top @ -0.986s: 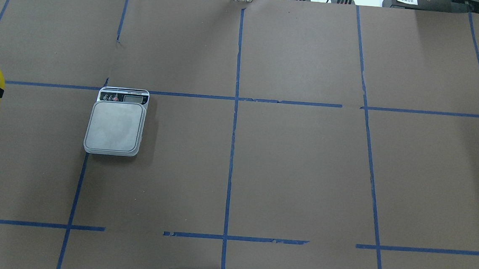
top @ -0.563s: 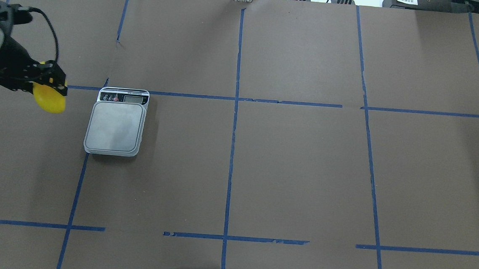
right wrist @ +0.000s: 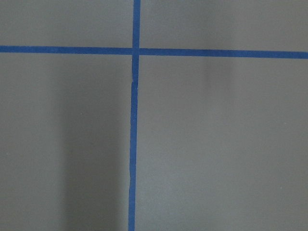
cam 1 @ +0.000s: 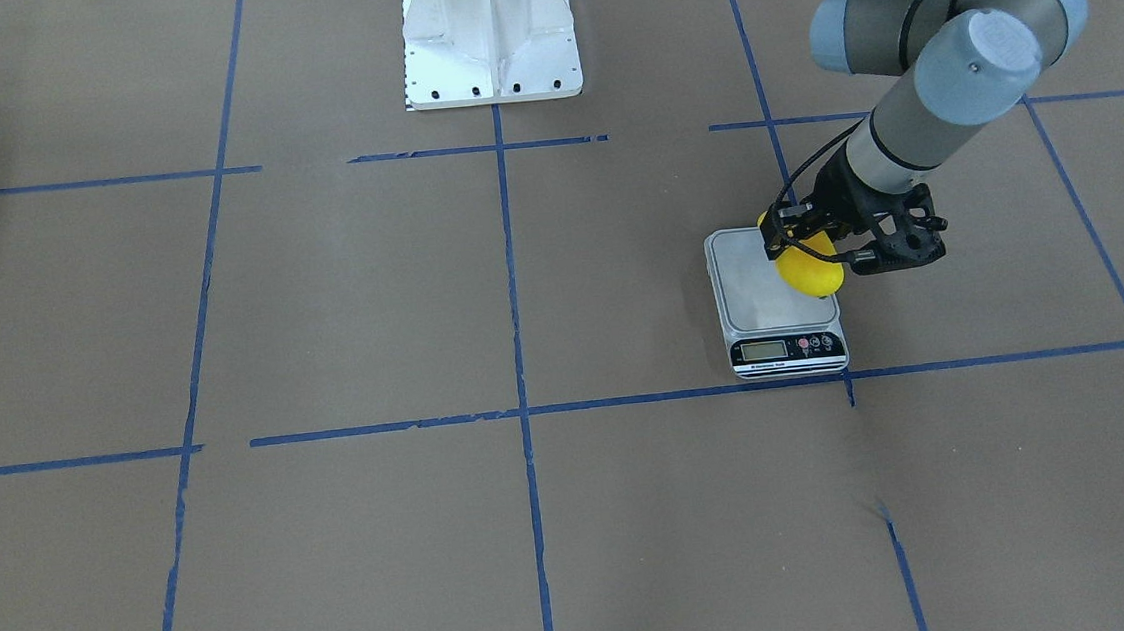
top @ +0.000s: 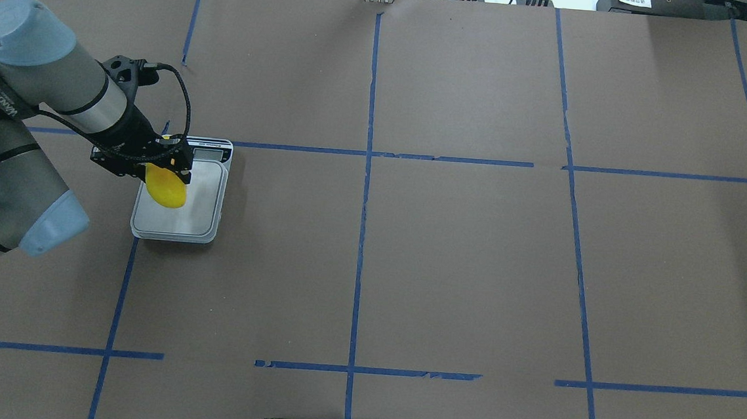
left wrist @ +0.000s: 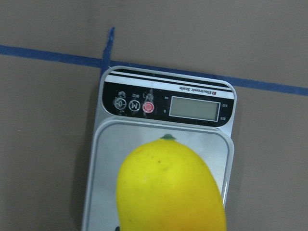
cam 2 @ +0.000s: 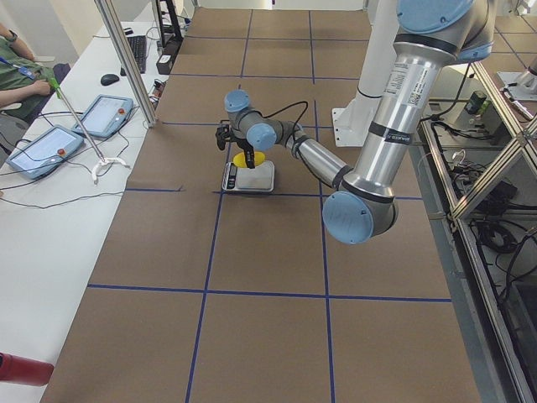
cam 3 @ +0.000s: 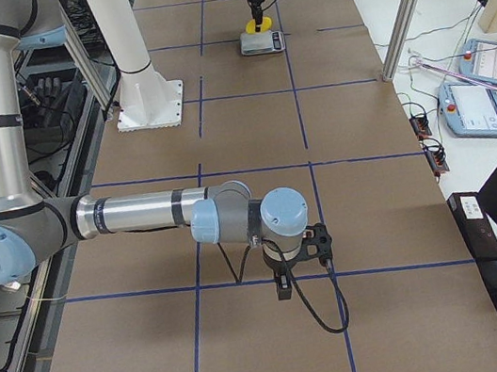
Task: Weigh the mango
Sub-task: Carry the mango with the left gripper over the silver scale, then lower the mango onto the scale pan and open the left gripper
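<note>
The mango, bright yellow with an orange blush, is held in my left gripper, which is shut on it. It hangs over the left part of the scale's silver platform; I cannot tell whether it touches. In the front view the mango sits at the platform's right side, above the scale. The left wrist view shows the mango close below and the scale's display beyond it. My right gripper shows only in the right side view, low over the table; it is empty, but I cannot tell whether it is open or shut.
The robot's white base stands at the table's near middle. Blue tape lines divide the brown table cover. Operators' tablets and cables lie on a side bench past the table edge. The right wrist view shows only cover and tape.
My left arm has swung in from the left edge to the right, carrying the mango from outside the scale to over its platform.
</note>
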`<action>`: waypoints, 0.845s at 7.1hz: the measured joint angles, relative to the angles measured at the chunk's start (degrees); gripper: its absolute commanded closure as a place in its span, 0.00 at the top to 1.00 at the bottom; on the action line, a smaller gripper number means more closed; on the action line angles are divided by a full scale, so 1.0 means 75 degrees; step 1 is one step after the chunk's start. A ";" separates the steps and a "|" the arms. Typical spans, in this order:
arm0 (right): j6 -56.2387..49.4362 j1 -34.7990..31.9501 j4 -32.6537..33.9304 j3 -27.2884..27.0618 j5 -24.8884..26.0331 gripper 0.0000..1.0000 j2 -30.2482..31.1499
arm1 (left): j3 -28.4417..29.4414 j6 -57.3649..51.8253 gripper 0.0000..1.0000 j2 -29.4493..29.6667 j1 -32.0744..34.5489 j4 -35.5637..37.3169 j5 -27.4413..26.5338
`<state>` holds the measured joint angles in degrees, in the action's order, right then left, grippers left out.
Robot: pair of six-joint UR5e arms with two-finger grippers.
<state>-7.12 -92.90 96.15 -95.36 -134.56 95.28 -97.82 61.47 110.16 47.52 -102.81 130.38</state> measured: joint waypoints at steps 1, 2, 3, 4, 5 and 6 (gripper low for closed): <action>0.0000 0.0000 0.0000 0.0000 0.0000 1.00 0.0000 | 0.0162 0.0021 0.00 0.0053 -0.0074 -0.0152 -0.0007; 0.0000 0.0000 0.0000 0.0000 0.0000 1.00 0.0000 | 0.0294 0.0014 0.00 0.0091 -0.0134 -0.0223 -0.0027; 0.0000 0.0000 0.0000 0.0000 0.0000 1.00 0.0000 | 0.0431 -0.0006 0.21 0.0122 -0.0166 -0.0308 -0.0055; 0.0000 0.0000 -0.0002 0.0000 0.0000 1.00 0.0000 | 0.0580 -0.0019 0.88 0.0131 -0.0177 -0.0451 -0.0068; 0.0000 0.0000 -0.0005 0.0000 0.0000 1.00 0.0002 | 0.0701 -0.0028 1.00 0.0131 -0.0180 -0.0586 -0.0076; 0.0000 0.0000 -0.0003 0.0000 0.0000 1.00 0.0004 | 0.0726 -0.0034 1.00 0.0122 -0.0180 -0.0655 -0.0086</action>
<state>-7.12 -92.90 96.13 -95.36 -134.56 95.31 -92.37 61.21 111.07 46.17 -107.72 129.74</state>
